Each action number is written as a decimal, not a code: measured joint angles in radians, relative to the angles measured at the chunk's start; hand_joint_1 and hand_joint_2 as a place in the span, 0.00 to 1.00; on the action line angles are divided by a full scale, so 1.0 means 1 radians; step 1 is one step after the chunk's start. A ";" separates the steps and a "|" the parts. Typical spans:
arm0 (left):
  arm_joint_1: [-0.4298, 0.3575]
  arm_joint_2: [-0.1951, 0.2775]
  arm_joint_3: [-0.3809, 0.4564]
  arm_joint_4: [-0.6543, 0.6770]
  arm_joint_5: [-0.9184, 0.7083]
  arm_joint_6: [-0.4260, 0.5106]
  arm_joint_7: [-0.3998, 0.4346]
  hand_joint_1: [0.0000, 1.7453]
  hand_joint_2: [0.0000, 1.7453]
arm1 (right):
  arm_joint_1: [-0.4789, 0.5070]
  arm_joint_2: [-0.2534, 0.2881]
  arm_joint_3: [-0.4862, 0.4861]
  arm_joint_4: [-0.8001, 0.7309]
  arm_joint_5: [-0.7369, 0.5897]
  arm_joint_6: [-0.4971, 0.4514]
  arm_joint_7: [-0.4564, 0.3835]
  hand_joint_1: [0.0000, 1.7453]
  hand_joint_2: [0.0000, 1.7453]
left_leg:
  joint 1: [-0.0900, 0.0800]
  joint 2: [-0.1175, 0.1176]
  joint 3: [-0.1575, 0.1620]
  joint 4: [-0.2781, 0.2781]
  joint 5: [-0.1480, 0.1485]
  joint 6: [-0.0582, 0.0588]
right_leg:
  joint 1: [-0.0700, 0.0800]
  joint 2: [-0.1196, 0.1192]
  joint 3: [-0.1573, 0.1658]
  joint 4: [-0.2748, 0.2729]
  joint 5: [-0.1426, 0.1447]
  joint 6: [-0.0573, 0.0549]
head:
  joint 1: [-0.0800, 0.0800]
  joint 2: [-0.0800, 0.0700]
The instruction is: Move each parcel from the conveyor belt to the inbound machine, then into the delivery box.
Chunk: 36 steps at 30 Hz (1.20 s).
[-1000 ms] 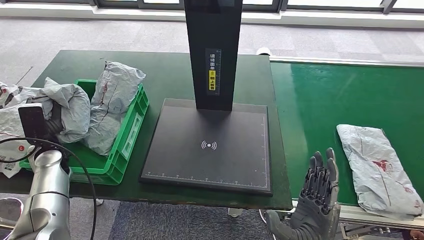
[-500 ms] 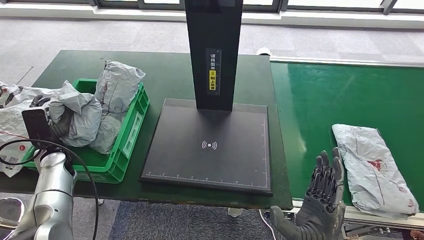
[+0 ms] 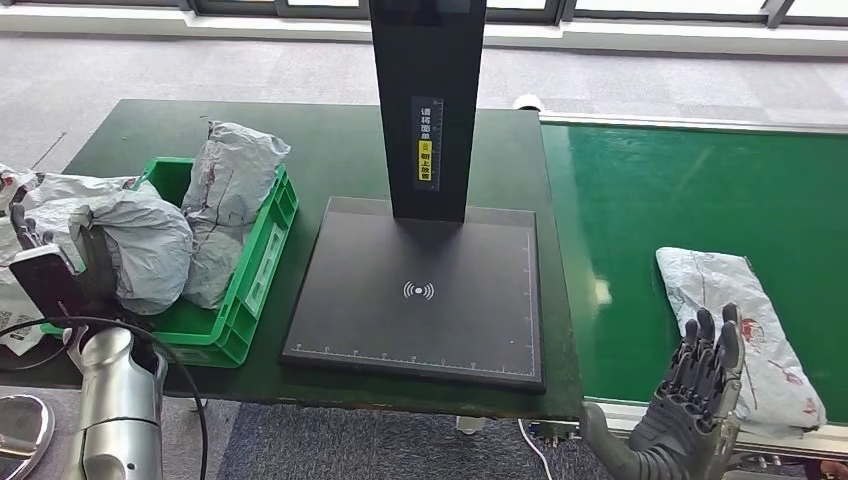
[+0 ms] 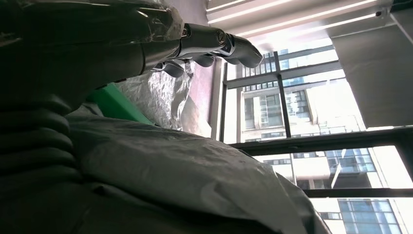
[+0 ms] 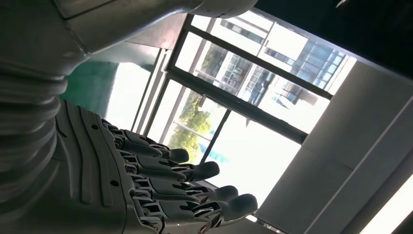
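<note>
A grey parcel (image 3: 735, 330) lies on the green conveyor belt (image 3: 690, 190) near its front edge. My right hand (image 3: 700, 385) stands open with its fingers upright, at the parcel's near left corner, holding nothing; in the right wrist view the hand (image 5: 160, 190) is empty. Another grey parcel (image 3: 140, 250) lies in the green delivery box (image 3: 250, 290). My left hand (image 3: 30, 250) is at its left side, mostly hidden behind the wrist. In the left wrist view its fingers (image 4: 214, 44) stretch straight over that parcel (image 4: 170, 170). The black inbound machine plate (image 3: 420, 290) is bare.
A second parcel (image 3: 235, 170) leans upright in the box's far end. More grey parcels (image 3: 20, 200) lie on the table left of the box. The machine's black column (image 3: 425, 100) rises behind the plate. A metal rail (image 3: 640, 415) edges the belt.
My left hand carried the parcel right over the box, then drew back left, leaving the parcel in the box. My right hand moved right to the belt parcel, which drifted slightly left.
</note>
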 joint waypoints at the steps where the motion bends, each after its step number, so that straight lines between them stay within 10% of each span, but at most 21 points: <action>1: 0.012 -0.006 0.000 -0.023 0.009 0.015 -0.003 0.00 0.00 | 0.000 0.001 -0.004 0.000 0.002 -0.002 0.000 0.00 1.00 | 0.000 0.000 0.000 0.000 0.000 0.000 | 0.000 0.000 0.000 0.000 0.000 0.000 | 0.000 0.000; 9: 0.092 -0.049 0.000 -0.191 0.013 0.159 -0.033 0.00 0.00 | -0.013 0.008 -0.028 0.002 0.025 -0.010 0.000 0.00 1.00 | 0.000 0.000 0.000 0.000 0.000 0.000 | 0.000 0.000 0.000 0.000 0.000 0.000 | 0.000 0.000; 16: 0.086 -0.051 -0.016 -0.206 -0.229 0.236 0.125 0.00 0.00 | -0.015 0.015 -0.046 0.008 0.034 -0.013 0.000 0.00 1.00 | 0.000 0.000 0.001 0.000 0.000 0.000 | 0.000 0.000 0.000 0.000 0.000 0.000 | 0.000 0.000; 23: -0.064 -0.009 -0.106 0.028 -0.609 0.133 0.369 0.00 0.00 | -0.015 0.017 -0.051 0.008 0.052 -0.011 0.000 0.00 1.00 | 0.000 -0.001 0.001 0.000 0.002 -0.001 | 0.000 -0.002 0.001 0.000 0.001 -0.001 | 0.000 0.000; 36: -0.209 0.038 -0.181 0.299 -0.755 0.105 0.473 0.00 0.00 | -0.017 0.017 -0.060 0.009 0.058 0.010 0.000 0.00 1.00 | 0.000 0.002 0.001 0.000 0.002 -0.001 | 0.000 0.001 -0.001 0.000 0.002 -0.002 | 0.000 0.000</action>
